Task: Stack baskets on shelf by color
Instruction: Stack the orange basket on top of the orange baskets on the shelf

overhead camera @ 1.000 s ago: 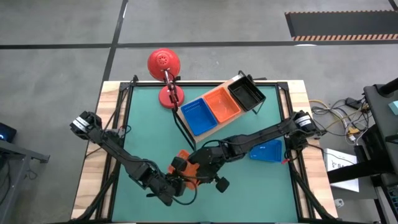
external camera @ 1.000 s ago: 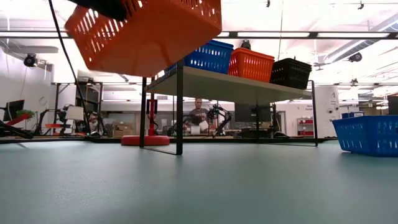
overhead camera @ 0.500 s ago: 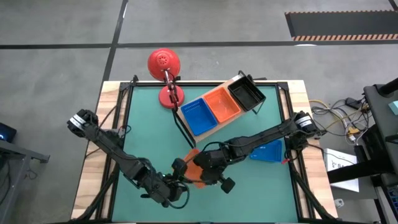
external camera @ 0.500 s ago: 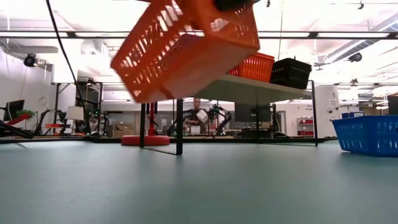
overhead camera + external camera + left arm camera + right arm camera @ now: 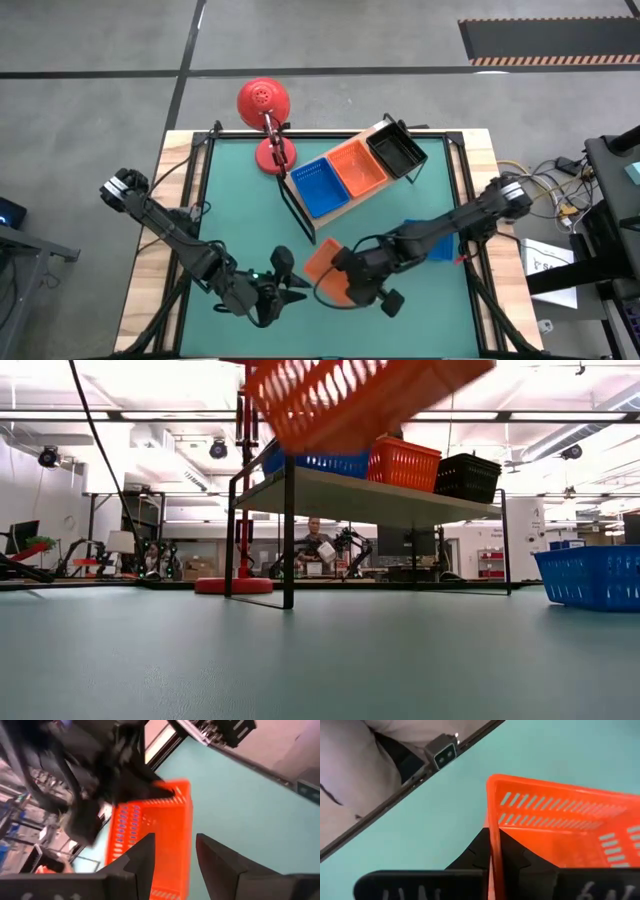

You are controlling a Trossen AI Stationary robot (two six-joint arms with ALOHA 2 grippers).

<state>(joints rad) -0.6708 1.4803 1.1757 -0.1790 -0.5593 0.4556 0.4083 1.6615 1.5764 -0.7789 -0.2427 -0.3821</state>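
My right gripper is shut on a red-orange basket held above the green mat near the table's front; the low view shows this basket high up and tilted. My left gripper stands open just left of it, its fingers short of the basket and touching nothing. The wooden shelf bears a blue basket, a red-orange one and a black one. Another blue basket lies on the mat under my right arm. My right gripper pinches one side wall of the red-orange basket at its rim, near a corner, one finger inside the basket and one outside. The fingers slant down at it from the table's right. The basket is lifted clear of the mat and tilted.
A round red lamp stands at the far left on its base, beside the shelf's left end. The shelf's black wire legs stand on the mat. Bare green mat lies left of the shelf and along the front.
My left gripper has let go of the red-orange basket and drawn back a little, rising and rolling. My right gripper has carried the basket up and toward the table's right, and the basket has tipped over further.
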